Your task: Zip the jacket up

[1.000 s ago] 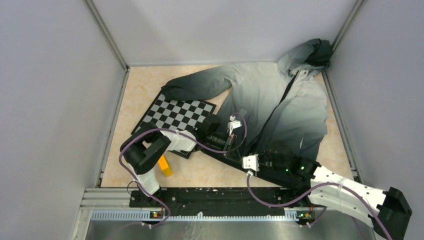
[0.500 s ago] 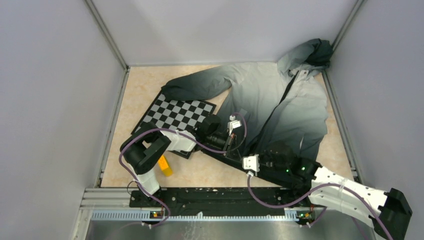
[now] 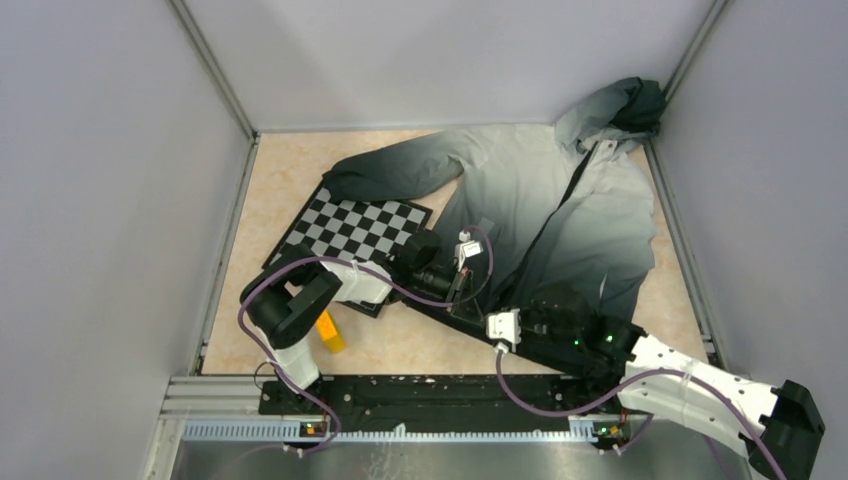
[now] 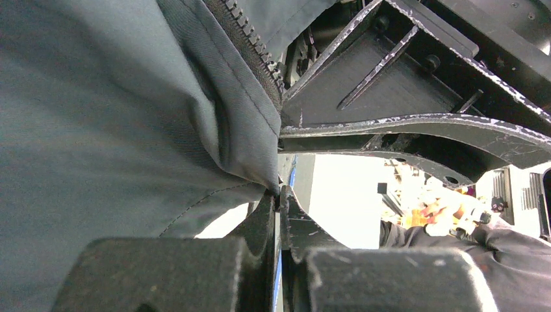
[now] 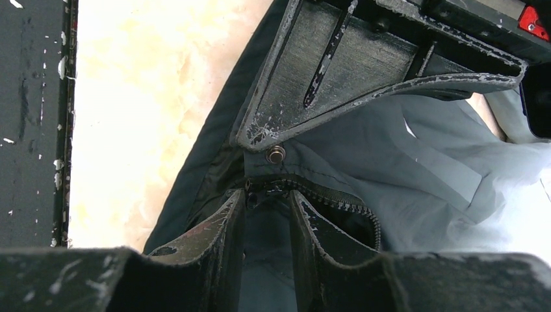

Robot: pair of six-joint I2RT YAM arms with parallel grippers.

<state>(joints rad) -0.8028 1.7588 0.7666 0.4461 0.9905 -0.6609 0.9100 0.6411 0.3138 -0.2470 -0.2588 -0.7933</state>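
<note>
At the near edge, the right gripper was set at the black hem of the jacket. Its jaws were narrowly apart astride the bottom end of the zipper, just below a snap button. Whether cloth was actually pinched could not be told. Just beyond, the left gripper was pressed together on the jacket's front edge, beside the zipper teeth.

The step in hand was judged to be the joining of the zipper's two halves at the hem, and the front was judged not yet closed. The next move was thought to call for one edge to be held taut while the slider was found and drawn away from the hem.

Room was tight. The checkerboard lay just to the left, and the hood was bunched into the far right corner of the table, against the walls.
</note>
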